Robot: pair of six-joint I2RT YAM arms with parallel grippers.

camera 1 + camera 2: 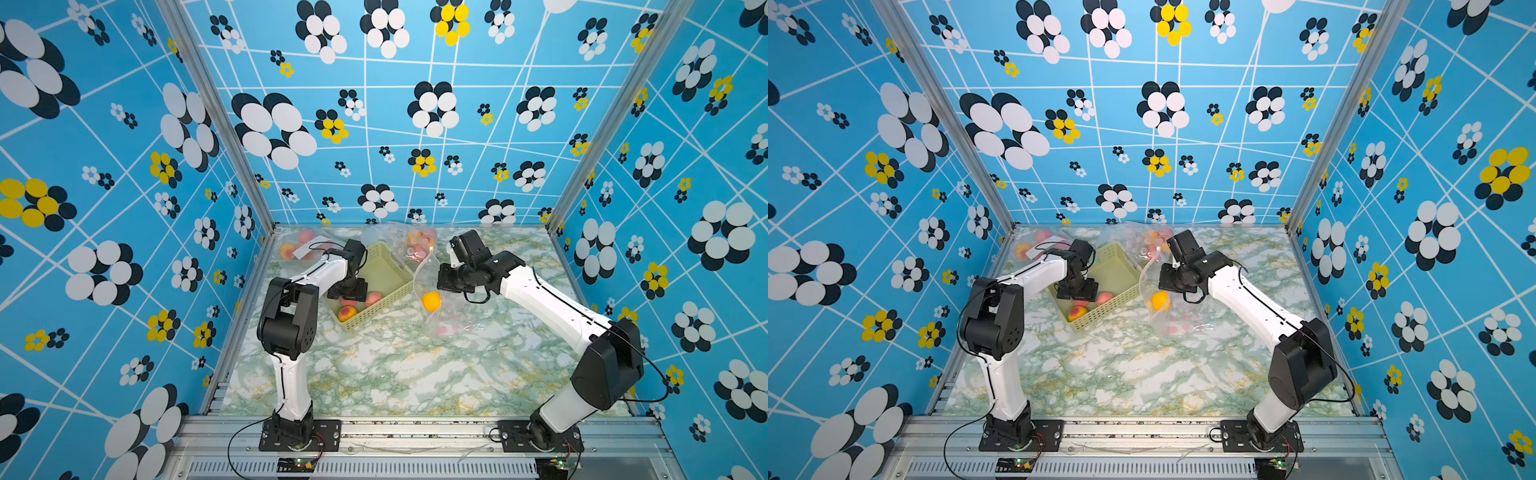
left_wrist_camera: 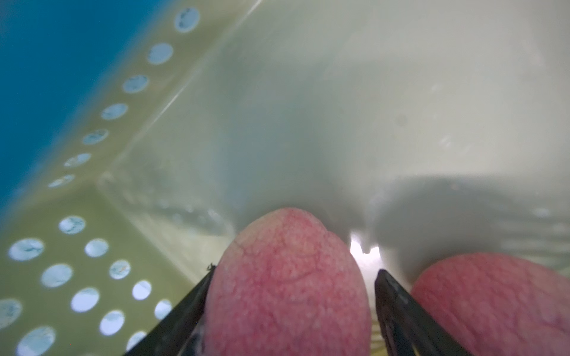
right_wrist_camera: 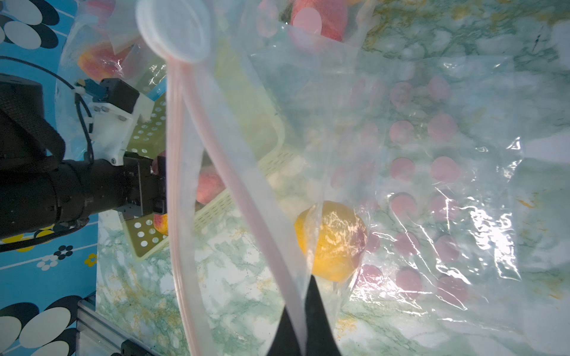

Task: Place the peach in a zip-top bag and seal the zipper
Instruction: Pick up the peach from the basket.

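Left of centre in both top views, left gripper (image 2: 296, 272) stands apart astride a peach (image 2: 287, 296) in the basket (image 2: 92, 271); centre it, then close gently, since a neighbour (image 2: 493, 302) crowds one finger. At centre, right gripper (image 3: 305, 308) pinches the bag (image 3: 431, 160) rim, orange fruit (image 3: 333, 240) inside; the basket wall bars the way across. Filled bags (image 1: 419, 245) lie beyond

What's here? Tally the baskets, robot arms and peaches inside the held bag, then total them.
basket: 1
robot arms: 2
peach in the held bag: 1
Total: 4
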